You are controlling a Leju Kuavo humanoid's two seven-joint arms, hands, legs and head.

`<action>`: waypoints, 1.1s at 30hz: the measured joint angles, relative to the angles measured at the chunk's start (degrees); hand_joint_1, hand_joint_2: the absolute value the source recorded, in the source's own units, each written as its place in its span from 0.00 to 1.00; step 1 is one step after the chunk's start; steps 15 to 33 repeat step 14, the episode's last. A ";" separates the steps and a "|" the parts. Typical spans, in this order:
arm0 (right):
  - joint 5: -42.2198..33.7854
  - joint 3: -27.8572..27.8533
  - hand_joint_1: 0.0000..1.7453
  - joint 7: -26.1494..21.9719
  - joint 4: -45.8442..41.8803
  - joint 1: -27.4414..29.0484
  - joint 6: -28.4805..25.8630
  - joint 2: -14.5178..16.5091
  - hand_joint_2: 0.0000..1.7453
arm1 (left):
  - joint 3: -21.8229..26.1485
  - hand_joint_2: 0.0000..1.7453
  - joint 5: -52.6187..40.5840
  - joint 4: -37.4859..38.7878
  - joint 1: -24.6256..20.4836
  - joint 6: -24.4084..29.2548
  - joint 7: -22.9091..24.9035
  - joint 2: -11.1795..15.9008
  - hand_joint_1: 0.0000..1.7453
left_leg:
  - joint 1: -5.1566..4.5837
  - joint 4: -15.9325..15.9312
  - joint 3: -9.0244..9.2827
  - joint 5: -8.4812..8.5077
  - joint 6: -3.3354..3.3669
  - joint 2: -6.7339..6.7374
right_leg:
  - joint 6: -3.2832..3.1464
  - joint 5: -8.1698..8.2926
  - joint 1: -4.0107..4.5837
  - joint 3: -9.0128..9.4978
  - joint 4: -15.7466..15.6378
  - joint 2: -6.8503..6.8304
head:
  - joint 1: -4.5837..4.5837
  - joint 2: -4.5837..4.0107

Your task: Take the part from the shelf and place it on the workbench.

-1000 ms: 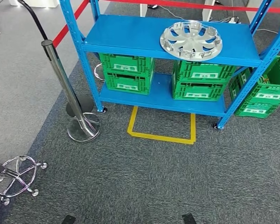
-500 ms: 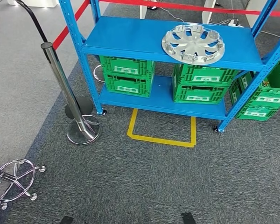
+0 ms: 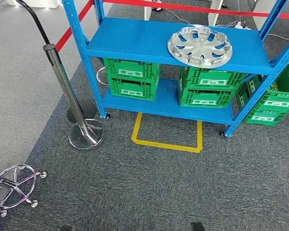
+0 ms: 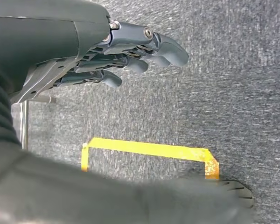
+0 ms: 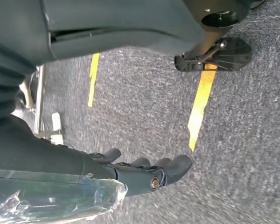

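A silver wheel cover (image 3: 199, 45) lies flat on the top board of the blue shelf (image 3: 136, 36), toward its right end, in the head view. My left hand (image 4: 131, 51) hangs over grey carpet with its fingers stretched out and nothing in it. Over the carpet too hangs my right hand (image 5: 145, 170), fingers loosely extended and empty. Both hands are far from the shelf.
Green crates (image 3: 130, 77) stand on the lower shelf board, and more green crates (image 3: 272, 98) sit on the floor at the right. A chrome barrier post (image 3: 68, 96) leans at the left. A chair base (image 3: 14, 185) is at the lower left. Yellow tape (image 3: 166, 139) marks a square before the shelf.
The whole head view has shifted slightly: the shelf sits a little lower and more to the right in the picture, so the camera has moved. The wheel cover stays on the shelf.
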 joint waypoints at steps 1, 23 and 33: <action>-1.30 0.81 0.00 0.03 -0.17 0.32 0.37 -0.29 0.00 | -0.80 0.00 1.02 -0.03 0.21 -0.20 0.09 0.13 0.00 | 0.00 0.00 0.01 0.00 0.00 0.00 | 0.00 0.00 0.01 0.05 0.00 0.00 | -0.01 0.00; -17.39 12.82 0.00 0.37 -2.88 4.35 4.93 -4.34 0.00 | -11.98 0.00 13.51 -1.92 3.37 -2.44 1.28 1.33 0.00 | 0.12 -0.06 0.16 -0.05 -0.07 0.00 | 0.00 -0.14 0.13 0.19 0.04 0.00 | 0.00 0.00; -17.39 12.82 0.00 0.37 -2.88 4.35 4.93 -4.34 0.00 | -11.98 0.00 13.51 -1.92 3.37 -2.44 1.28 1.33 0.00 | 0.12 -0.06 0.16 -0.05 -0.07 0.00 | 0.00 -0.14 0.13 0.19 0.04 0.00 | 0.00 0.00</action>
